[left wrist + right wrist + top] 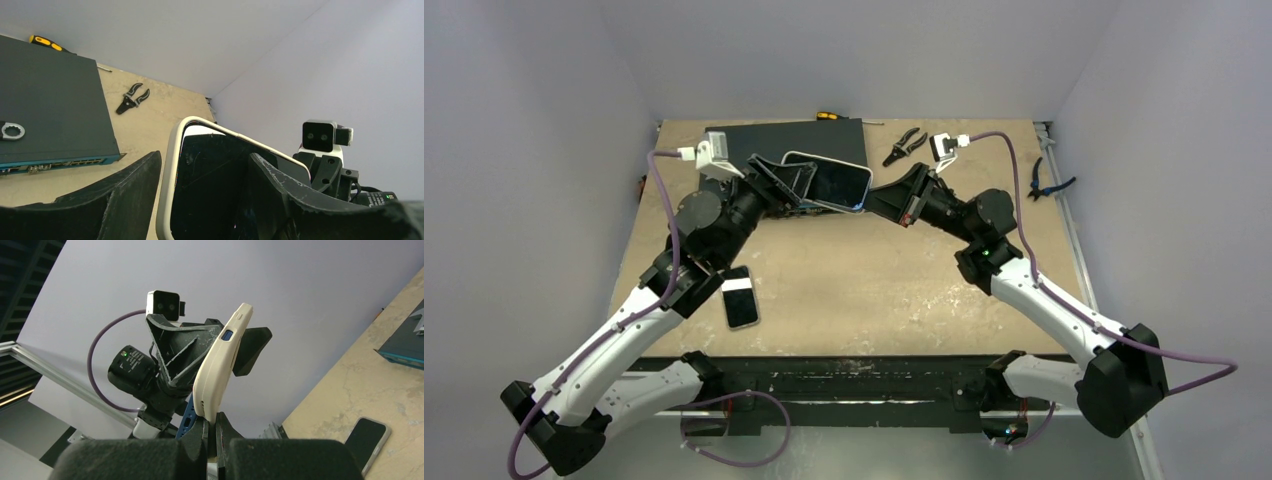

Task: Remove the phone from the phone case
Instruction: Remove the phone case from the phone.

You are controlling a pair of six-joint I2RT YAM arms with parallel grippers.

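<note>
Far left, on the table (844, 290): a second phone (740, 297) lies flat, screen up, well apart from the work. Not involved.

Left gripper (206, 154): jaws spread, one finger (132, 192) on each side of the phone (215, 195). A thin gap shows between that finger and the rim of the phone case (170, 165). Can't tell whether the other finger touches the glass.

Centre: phone and case held in the air between the two arms, above the table and in front of a dark box (50, 110). The phone sits in the case. A blue edge shows beside the cream shell low down, probably the phone's side.

Right gripper (214, 422): fingers pressed together, pinching the lower end of the case.

Right of that: pliers (904, 145) on the table, idle.

Step in hand, my reading: separating phone from shell, not yet done. Next move needs the left fingers to grip the phone alone, clear of the rim, while the right holds the shell firm and peels it away.
</note>
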